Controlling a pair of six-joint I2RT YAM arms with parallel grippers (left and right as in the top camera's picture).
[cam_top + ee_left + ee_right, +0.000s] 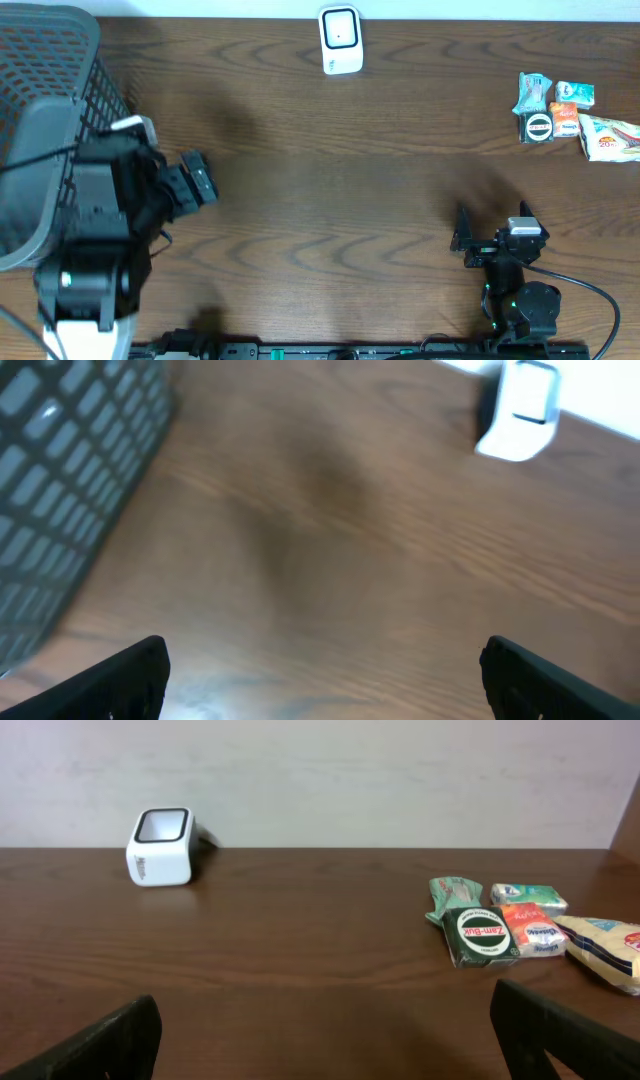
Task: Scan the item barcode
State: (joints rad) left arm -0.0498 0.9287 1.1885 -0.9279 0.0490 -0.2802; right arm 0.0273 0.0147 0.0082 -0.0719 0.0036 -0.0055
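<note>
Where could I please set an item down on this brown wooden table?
The wide middle is bare, between the white box-shaped scanner, the left gripper and the right gripper. Crowded: the colourful small packets far right, the grey mesh basket left.

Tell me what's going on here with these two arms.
Nothing is being handled yet. The left gripper and the right gripper are both open and empty, towards the near side of the table. The white scanner stands at the far edge. A small pile of packets lies at the far right, and a grey basket sits at the left. No packet has been picked up for scanning.
</note>
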